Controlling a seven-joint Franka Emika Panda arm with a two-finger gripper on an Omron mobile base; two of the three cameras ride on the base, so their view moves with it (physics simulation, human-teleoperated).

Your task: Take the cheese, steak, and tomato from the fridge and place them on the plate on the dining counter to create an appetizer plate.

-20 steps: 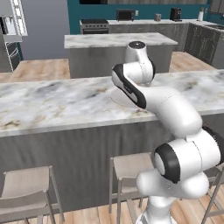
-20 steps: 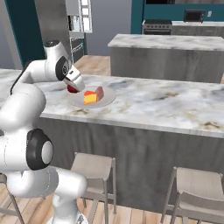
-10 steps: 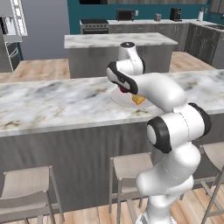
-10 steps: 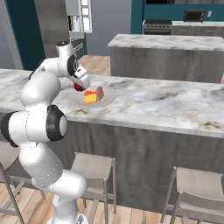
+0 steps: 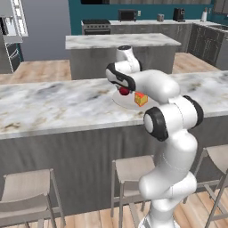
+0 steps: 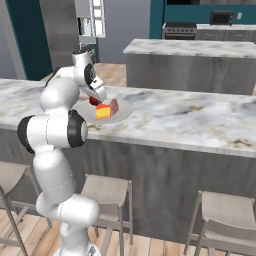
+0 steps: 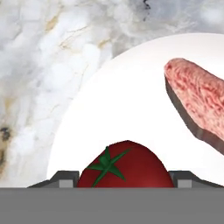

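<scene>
Tomato (image 7: 127,165) low centre of hand view, on plate (image 7: 131,105) between part-spread gripper (image 7: 124,179) tips; whether pinched or freed, cannot tell. Steak (image 7: 199,103) upper right, cheese (image 5: 141,99) out of frame. Could roll off the near rim if nudged on withdrawal.

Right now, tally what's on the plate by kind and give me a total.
Tomato: 1
Cheese wedge: 1
Steak: 1
Total: 3 foods on the white plate.
</scene>
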